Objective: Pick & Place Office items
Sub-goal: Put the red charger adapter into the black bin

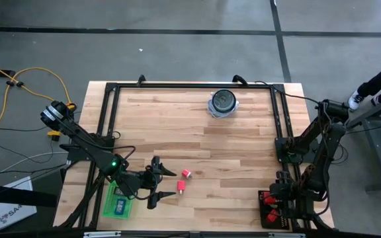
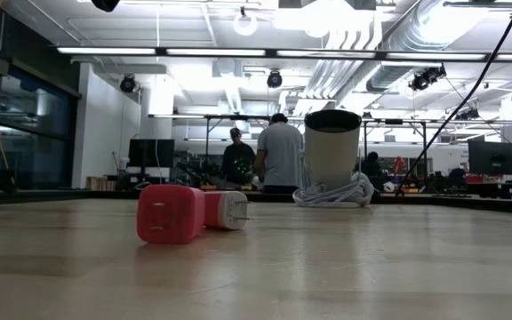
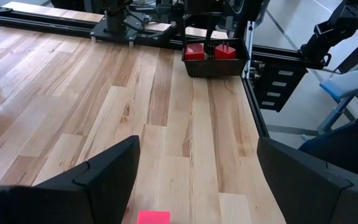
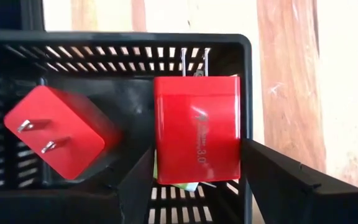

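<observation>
The left pincer (image 1: 166,183) is raised well above the near part of the bench (image 1: 197,132), its two fingers spread wide and holding nothing. Just ahead of the fingertips lie two red charger blocks, one (image 1: 181,188) almost between the tips and the other (image 1: 186,174) a little beyond it; the low view shows them one behind the other, prongs out, flat on the wood. I judge the wide spread is meant to straddle the nearer block. Beside this arm, at the bench's near left corner, a green tray (image 1: 119,203) holds a small blue piece (image 1: 120,204).

At the near right corner the right pincer (image 4: 196,180) is poised directly over a black slatted basket (image 1: 274,212). Two more red blocks are in it: one (image 4: 55,132) tilted with its prongs up, the other (image 4: 196,127) held against the basket wall with its prongs toward the rim. The fingers grip that second block by its sides, and I judge it is about to be let go there.

The wood between the two arms is free, which gives the left arm an open path. The black frame rails (image 1: 282,119) along the bench edges are the limit to watch, and the basket's walls leave the right fingers little room.

Farther off, near the far edge, stands a round blue-white object (image 1: 223,103) with a dark top, well apart from everything.
</observation>
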`<action>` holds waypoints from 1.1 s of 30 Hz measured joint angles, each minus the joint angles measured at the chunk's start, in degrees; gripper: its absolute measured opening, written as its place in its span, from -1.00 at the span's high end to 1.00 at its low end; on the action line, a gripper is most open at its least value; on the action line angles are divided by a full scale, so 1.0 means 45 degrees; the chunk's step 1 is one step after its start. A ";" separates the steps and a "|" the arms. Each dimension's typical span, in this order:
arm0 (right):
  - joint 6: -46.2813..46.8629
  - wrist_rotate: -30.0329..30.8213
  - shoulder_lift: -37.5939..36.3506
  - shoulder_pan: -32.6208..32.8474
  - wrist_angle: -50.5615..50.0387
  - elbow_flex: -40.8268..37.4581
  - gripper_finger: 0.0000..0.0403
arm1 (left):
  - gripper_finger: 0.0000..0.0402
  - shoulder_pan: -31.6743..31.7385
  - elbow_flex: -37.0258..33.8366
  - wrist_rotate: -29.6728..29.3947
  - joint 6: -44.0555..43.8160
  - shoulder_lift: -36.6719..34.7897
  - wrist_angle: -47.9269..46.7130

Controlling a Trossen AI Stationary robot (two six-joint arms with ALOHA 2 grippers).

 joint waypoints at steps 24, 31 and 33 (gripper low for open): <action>-0.0058 -0.0034 -0.0010 0.0005 0.0003 0.0005 -0.14 | -0.58 -0.0002 0.0000 0.0003 0.0000 0.0000 0.0000; -0.0345 -0.0034 -0.0010 0.0005 0.0078 0.0024 -0.14 | -0.58 -0.0003 0.0000 -0.0001 0.0000 -0.0001 -0.0002; -0.0357 -0.0039 -0.0010 -0.0007 0.0018 0.0120 -0.14 | -0.58 -0.0003 0.0000 0.0000 0.0005 0.0001 -0.0003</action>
